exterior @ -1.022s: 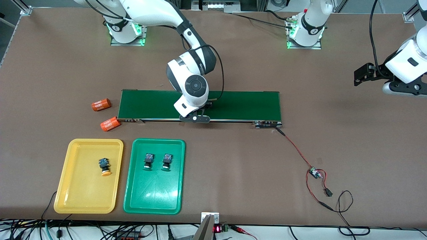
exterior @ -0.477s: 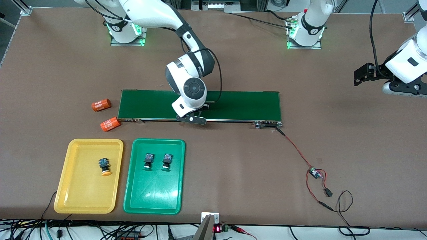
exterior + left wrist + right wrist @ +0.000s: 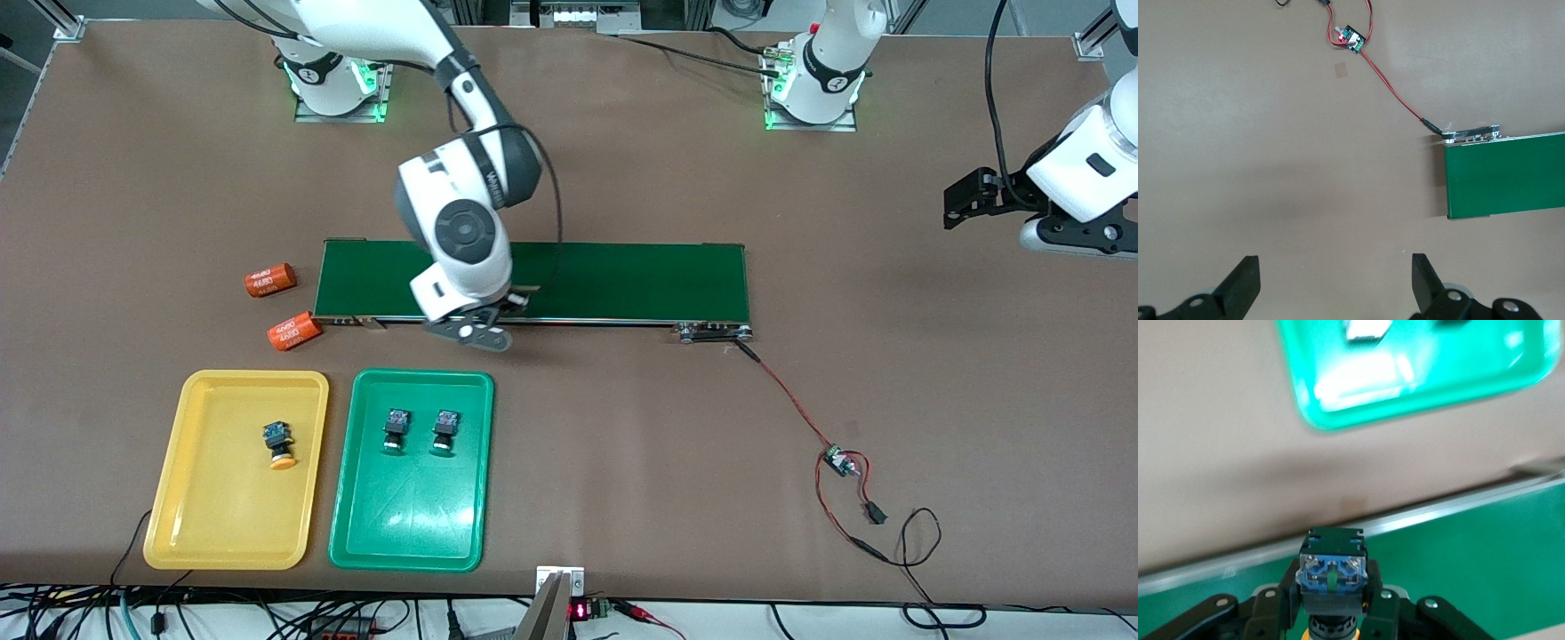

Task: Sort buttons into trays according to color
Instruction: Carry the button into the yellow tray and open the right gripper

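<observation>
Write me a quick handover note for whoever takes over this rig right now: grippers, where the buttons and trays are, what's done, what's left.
Right gripper: shut on a button, orange cap just visible below, over the conveyor belt's edge toward the trays.
Left gripper: open, holds nothing, waits over bare table at its own end.
Yellow tray: one orange-capped button.
Green tray: two green-capped buttons.
Done: three buttons sorted.
Left: set the held button in the yellow tray.
</observation>
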Robot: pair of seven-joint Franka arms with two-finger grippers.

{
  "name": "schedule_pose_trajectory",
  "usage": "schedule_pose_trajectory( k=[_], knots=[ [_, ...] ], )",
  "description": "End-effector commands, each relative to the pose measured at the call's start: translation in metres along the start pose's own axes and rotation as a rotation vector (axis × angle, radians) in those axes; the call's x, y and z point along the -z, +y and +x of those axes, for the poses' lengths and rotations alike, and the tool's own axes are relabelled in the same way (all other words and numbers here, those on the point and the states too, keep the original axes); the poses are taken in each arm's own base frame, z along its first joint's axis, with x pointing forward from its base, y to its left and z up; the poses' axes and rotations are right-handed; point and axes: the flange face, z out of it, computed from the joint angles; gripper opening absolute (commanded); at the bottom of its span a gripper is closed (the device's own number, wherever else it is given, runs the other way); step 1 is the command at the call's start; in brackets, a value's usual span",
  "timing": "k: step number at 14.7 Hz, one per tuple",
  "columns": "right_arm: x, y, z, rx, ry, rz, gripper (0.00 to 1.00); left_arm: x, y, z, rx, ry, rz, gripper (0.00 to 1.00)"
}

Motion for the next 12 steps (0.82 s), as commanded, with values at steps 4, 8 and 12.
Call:
schedule_pose_trajectory(
  k=[4, 8, 12],
  knots=[
    [-0.004, 0.117, 0.116, -0.038, 0.025, -0.027, 0.08, 0.006, -0.003, 0.002, -0.020, 0.000, 0.008, 1.00],
    [-0.027, 0.208, 0.173, 0.082, -0.004, -0.063, 0.08, 0.006, -0.003, 0.002, -0.020, 0.000, 0.008, 1.00],
    [-0.057, 0.283, 0.207, 0.172, -0.047, -0.072, 0.08, 0.006, -0.003, 0.002, -0.022, 0.000, 0.008, 1.00]
  ],
)
